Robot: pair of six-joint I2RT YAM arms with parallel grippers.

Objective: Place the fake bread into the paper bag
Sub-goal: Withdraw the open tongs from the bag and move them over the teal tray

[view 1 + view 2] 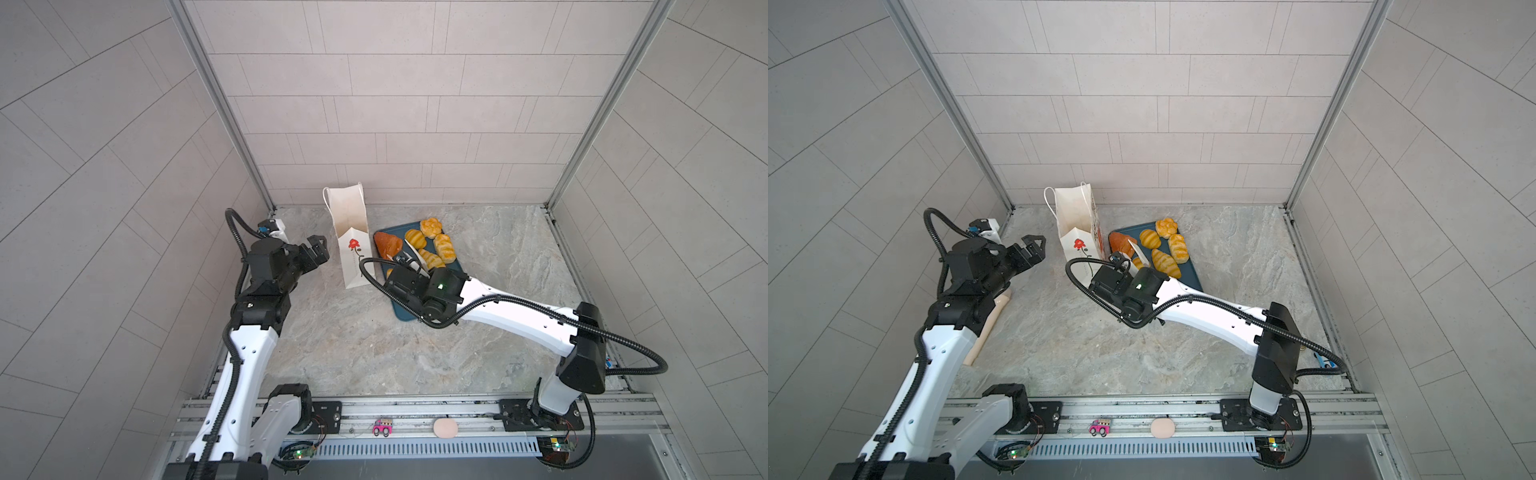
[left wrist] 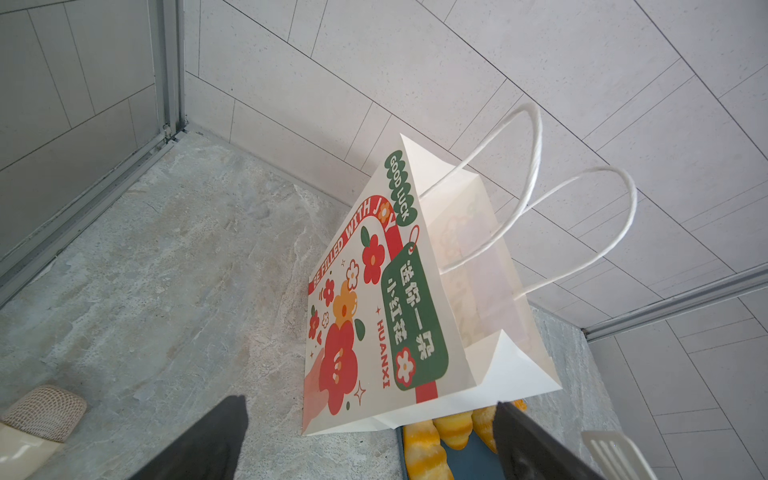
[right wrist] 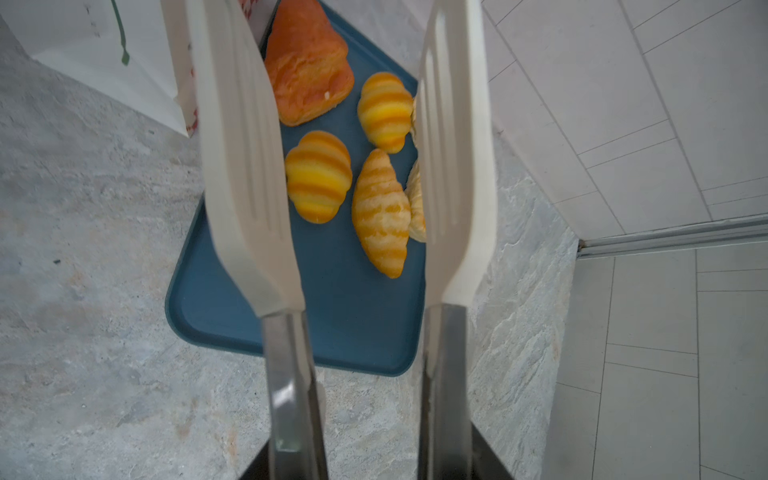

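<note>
- Blue tray (image 3: 357, 324) on the worktop carried the fake bread (image 3: 318, 176) I could see: striped rolls, a croissant (image 3: 380, 212) and a reddish-brown loaf (image 3: 307, 62).
- The paper bag (image 1: 352, 259) stood upright, mouth open, just beside the tray and between the two arms.
- The right hand (image 1: 402, 262) was clamped on the steel handles of white tongs (image 3: 245, 166), whose blades stood apart and empty over the tray.
- The croissant lay ahead of that hand, its long axis roughly along the blades, so a squeeze across its width looked the natural pick.
- The left hand (image 1: 319, 250) gaped wide and empty beside the bag, well farther from the bread.
</note>
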